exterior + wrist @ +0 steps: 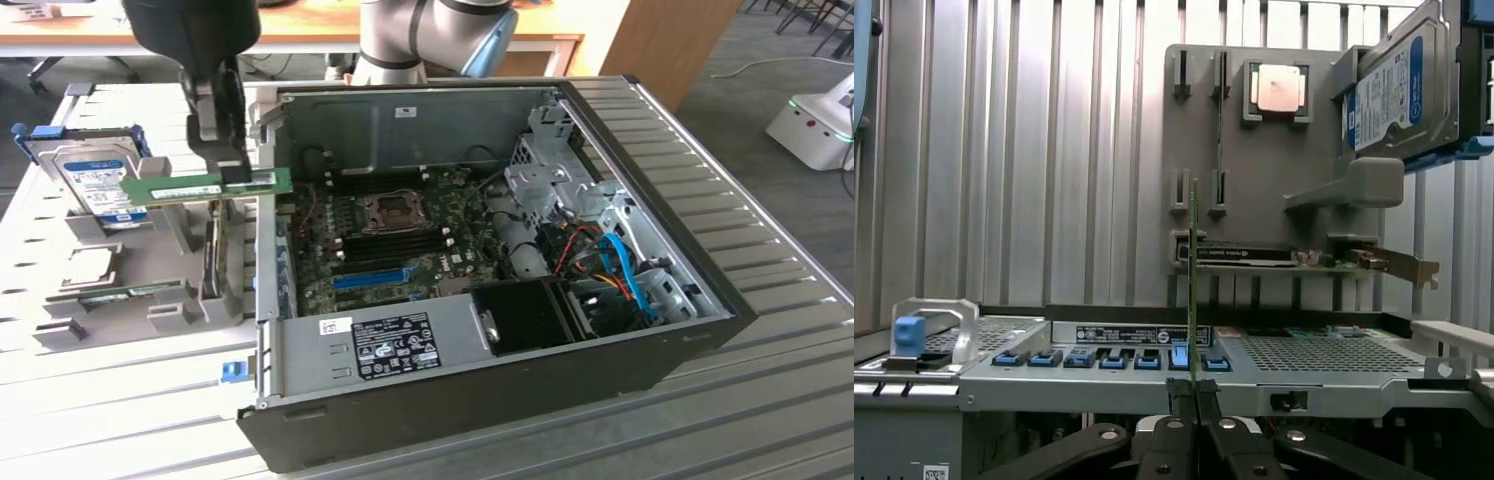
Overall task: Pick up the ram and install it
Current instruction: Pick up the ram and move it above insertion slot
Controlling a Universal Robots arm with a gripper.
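- The gripper (pixel 234 176) is pinched narrow on the ram (pixel 200 188), its fingers closed on the flat faces of the green stick
- In the exterior view the ram hangs level in the air at about ten o'clock of the open computer case (pixel 467 400), above the grey parts holder (pixel 94 262) and just beside the case's side wall (pixel 276 210)
- The hard drive (pixel 100 185) stands at nine o'clock of the ram, close behind its far end
- In the wrist view the ram (pixel 1194 270) shows edge-on as a thin line rising from between the gripper (pixel 1197 392) tips
- The hold looks off-centre, nearer the end that faces the case; I judge the long free end could droop or swing, and the stick could twist in so thin a pinch
- The near end sits close to the wall's rim, so a sideways move without enough height would likely knock it there and shift it in the fingers
- The motherboard (pixel 400 235) lies deep in the case at about four o'clock of the ram; its dark memory slots are narrow, and a small tilt of the stick would probably make it catch on a slot edge instead of seating
- The blue slot (pixel 367 279) at six o'clock of the dark ones is the wrong place, and could be mistaken for the right one
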